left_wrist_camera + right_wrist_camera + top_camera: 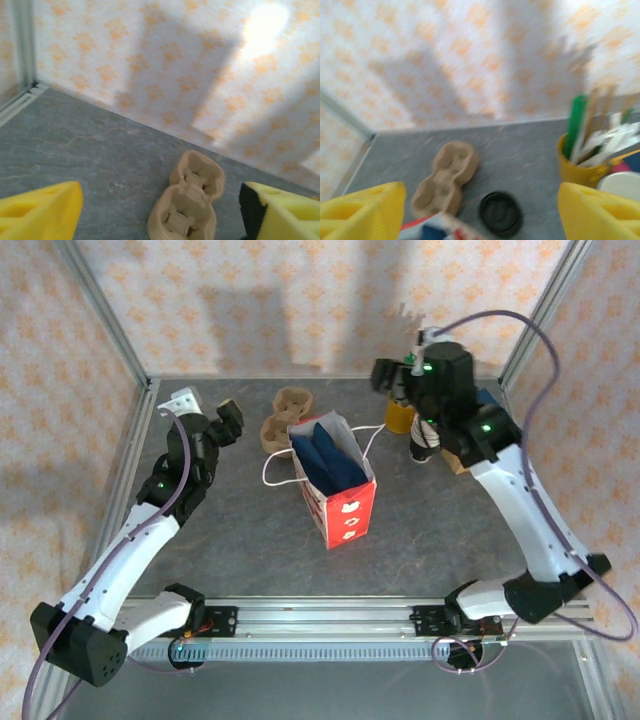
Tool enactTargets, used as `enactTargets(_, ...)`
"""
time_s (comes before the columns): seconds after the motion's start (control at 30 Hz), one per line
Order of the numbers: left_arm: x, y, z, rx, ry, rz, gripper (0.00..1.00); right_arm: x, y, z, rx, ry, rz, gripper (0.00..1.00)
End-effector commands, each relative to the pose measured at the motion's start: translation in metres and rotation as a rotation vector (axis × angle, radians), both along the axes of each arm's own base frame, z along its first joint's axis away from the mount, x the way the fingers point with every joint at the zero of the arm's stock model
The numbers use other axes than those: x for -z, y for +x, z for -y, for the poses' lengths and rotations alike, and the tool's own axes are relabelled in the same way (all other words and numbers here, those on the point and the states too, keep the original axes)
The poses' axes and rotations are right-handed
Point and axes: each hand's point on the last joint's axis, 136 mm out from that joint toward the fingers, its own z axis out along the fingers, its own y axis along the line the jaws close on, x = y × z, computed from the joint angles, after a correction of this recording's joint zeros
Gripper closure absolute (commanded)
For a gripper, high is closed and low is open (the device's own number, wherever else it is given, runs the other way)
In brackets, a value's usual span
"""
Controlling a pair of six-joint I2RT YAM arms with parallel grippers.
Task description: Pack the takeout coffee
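Mostly the paper cup [422, 446] hides behind the right arm [500, 455]; left gripper [229, 421] and right gripper [384, 376] reach toward twelve o'clock, jaws wide, empty.

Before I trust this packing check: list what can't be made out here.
- Object, maybe the cup: top view, mostly under the right arm.
- White rim: right wrist view, blurred, cut off by the finger and edge.
- Bag bottom: top view, covered by blue contents.
- Lid: right wrist view, blurred.
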Motion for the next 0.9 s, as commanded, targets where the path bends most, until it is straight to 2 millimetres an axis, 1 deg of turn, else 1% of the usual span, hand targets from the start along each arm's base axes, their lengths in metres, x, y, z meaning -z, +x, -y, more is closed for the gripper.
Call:
enactTargets(0.0,-0.021,-0.002,-0.037,-0.132,0.059,0.068,0.09,-0.001,0.005,0.059,0.137,0.057,0.079,0.16)
enactTargets(0.07,-0.019,-0.006,-0.055,-0.184,0.093,0.093,0.04,0.017,0.005,0.085,0.187,0.076,0.099,0.11)
enactTargets(0.13,-0.014,-0.013,-0.072,-0.249,0.127,0.122,0.01,0.039,0.003,0.106,0.246,0.059,0.12,0.07)
enactTargets(0.23,0.005,-0.026,-0.099,-0.365,0.152,0.14,0.01,0.083,0.001,0.135,0.362,0.031,0.113,0.02)
enactTargets(0.3,0.027,-0.032,-0.113,-0.432,0.165,0.131,0.01,0.118,-0.001,0.147,0.41,-0.003,0.11,0.0)
enactTargets(0.4,0.06,-0.039,-0.123,-0.482,0.195,0.116,0.01,0.158,-0.007,0.16,0.47,-0.051,0.155,0.0)
enactTargets(0.47,0.081,-0.045,-0.126,-0.493,0.222,0.113,0.01,0.183,-0.013,0.166,0.492,-0.073,0.172,0.0)
enactTargets(0.6,0.117,-0.056,-0.13,-0.51,0.267,0.085,0.01,0.222,-0.019,0.167,0.471,-0.088,0.182,0.0)
enactTargets(0.67,0.13,-0.056,-0.13,-0.503,0.29,0.054,0.01,0.235,-0.022,0.165,0.454,-0.108,0.202,0.0)
enactTargets(0.73,0.139,-0.053,-0.127,-0.474,0.302,0.046,0.01,0.241,-0.027,0.166,0.451,-0.114,0.24,0.0)
enactTargets(0.87,0.159,-0.047,-0.118,-0.375,0.239,0.107,0.01,0.251,-0.033,0.162,0.414,-0.152,0.305,0.0)
